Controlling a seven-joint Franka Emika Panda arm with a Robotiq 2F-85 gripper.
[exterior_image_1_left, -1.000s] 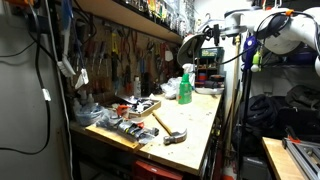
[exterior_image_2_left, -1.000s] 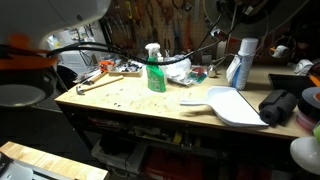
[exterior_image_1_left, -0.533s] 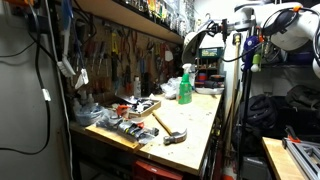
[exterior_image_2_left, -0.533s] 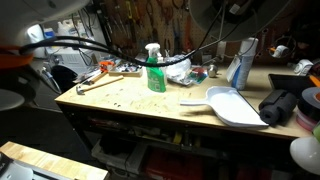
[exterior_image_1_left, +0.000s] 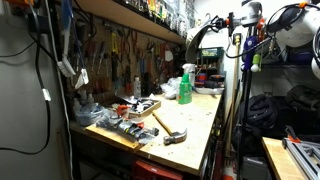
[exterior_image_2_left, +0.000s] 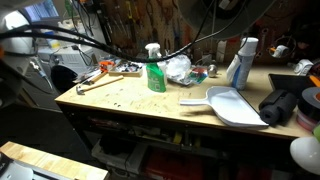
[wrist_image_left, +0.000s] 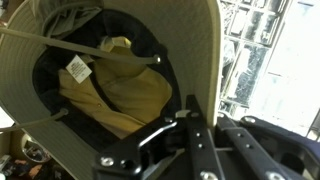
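Observation:
My gripper (wrist_image_left: 190, 115) is shut on the brim of an olive bucket hat (wrist_image_left: 110, 75). The wrist view looks into the hat's dark inside, with its tan crown lining and a white label. In an exterior view the hat (exterior_image_1_left: 198, 45) hangs high above the far end of the workbench, under the gripper (exterior_image_1_left: 236, 38). In an exterior view the hat (exterior_image_2_left: 215, 12) is a dark shape at the top edge.
The wooden workbench (exterior_image_2_left: 130, 98) carries a green spray bottle (exterior_image_2_left: 154, 70) (exterior_image_1_left: 185, 88), a hammer (exterior_image_1_left: 168, 128) (exterior_image_2_left: 95, 83), a white dustpan (exterior_image_2_left: 232, 105), a spray can (exterior_image_2_left: 240, 62) and a black bundle (exterior_image_2_left: 280, 105). Tools hang on the back wall (exterior_image_1_left: 120, 50).
The arm has moved a little up and across, and its white links still show at the upper left of an exterior view. The hat stays in the gripper, high over the bench.

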